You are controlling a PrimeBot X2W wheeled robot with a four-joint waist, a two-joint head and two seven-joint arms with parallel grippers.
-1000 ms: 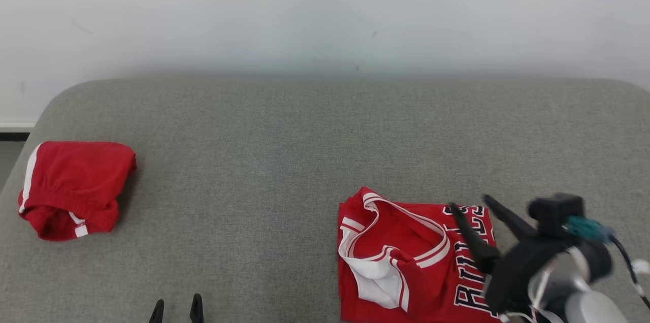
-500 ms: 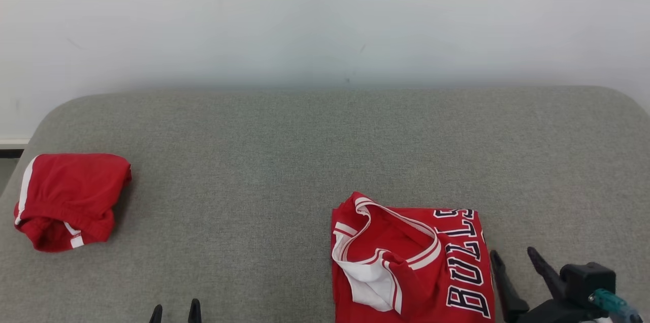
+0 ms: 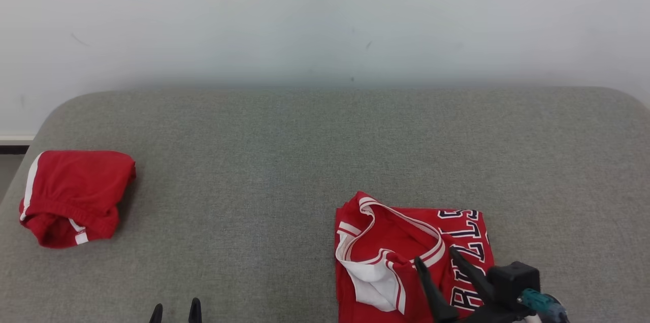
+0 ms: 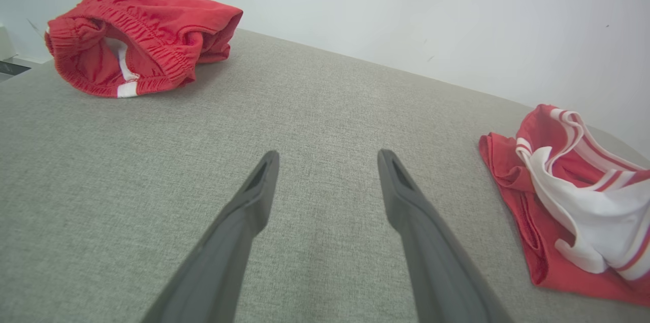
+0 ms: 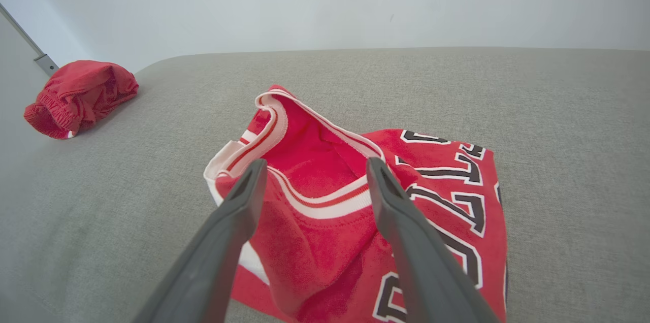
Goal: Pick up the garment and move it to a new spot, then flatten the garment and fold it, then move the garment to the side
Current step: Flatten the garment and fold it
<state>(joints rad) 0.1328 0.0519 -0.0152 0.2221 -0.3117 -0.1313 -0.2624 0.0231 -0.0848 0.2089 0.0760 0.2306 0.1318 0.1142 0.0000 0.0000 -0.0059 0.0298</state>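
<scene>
red jersey (image 3: 386, 234) lying as a rough rectangle on the grey cloth-covered bench (image 3: 284, 150), toward the robot's right and close to the near edge, with the collar opening uppermost and dark lettering along its right side. a bundle of red shorts (image 3: 76, 196) sits well apart at the far left. the right end effector (image 3: 435, 256) hangs over the jersey with its fingers spread wide and nothing held; in the right wrist view they straddle the striped collar band (image 5: 330, 203). the left end effector (image 3: 176, 305) rests low at the near edge, likewise wide and empty, over bare cloth. the step in hand appears to be a grasp on the jersey. whether the jersey is neatly folded or only bunched is hard to say, since the head view cuts off its near edge. for a sound grasp, descend until the fingers bracket several layers at once rather than the collar band alone, which would let the lower layers fall open. close fully before lifting, then lift slowly and low over the bench. thin knit sags from a single hold, so the left end effector may usefully take the opposite side. keep the path clear of the shorts.
</scene>
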